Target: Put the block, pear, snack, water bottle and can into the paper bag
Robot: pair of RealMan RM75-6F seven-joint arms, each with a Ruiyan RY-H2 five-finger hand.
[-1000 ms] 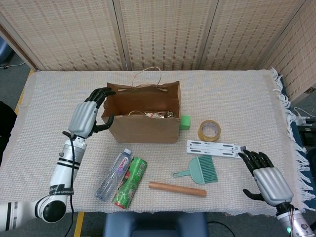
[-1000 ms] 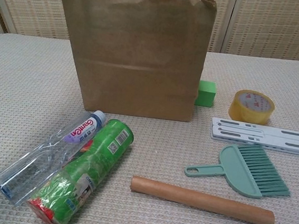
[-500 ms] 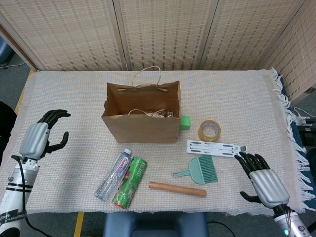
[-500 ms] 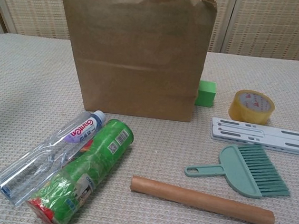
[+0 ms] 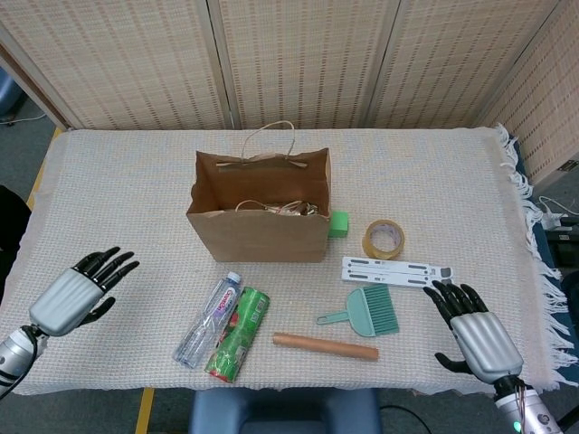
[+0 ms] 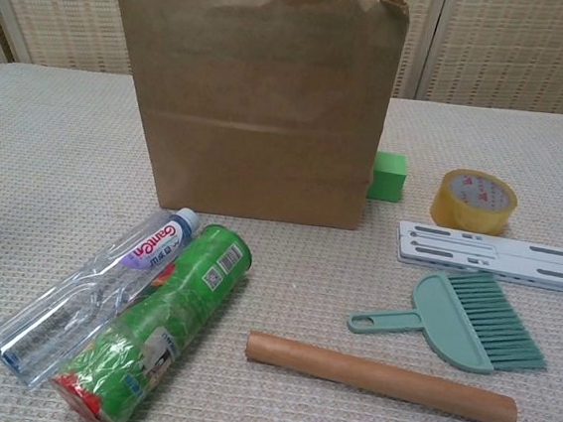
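The brown paper bag [image 5: 258,231] [image 6: 256,109] stands open mid-table, and a shiny snack wrapper [image 5: 291,210] shows inside it. A green block [image 5: 338,224] [image 6: 389,175] sits against its right side. In front of the bag lie a clear water bottle [image 5: 209,319] [image 6: 89,297] and a green can [image 5: 239,333] [image 6: 166,325], side by side on the cloth. No pear shows. My left hand [image 5: 77,294] hovers open at the table's left front, far from the bag. My right hand [image 5: 475,333] is open at the right front. Neither hand shows in the chest view.
A tape roll [image 5: 383,239] [image 6: 473,201], a white slotted bracket [image 5: 393,269] [image 6: 494,255], a teal hand brush [image 5: 366,312] [image 6: 470,322] and a wooden rod [image 5: 326,345] [image 6: 380,378] lie right of the bag. The tablecloth's fringed edge [image 5: 534,253] runs along the right.
My left hand has drawn back from the bag's left wall to the table's left front edge. My right hand has shifted slightly left and toward me.
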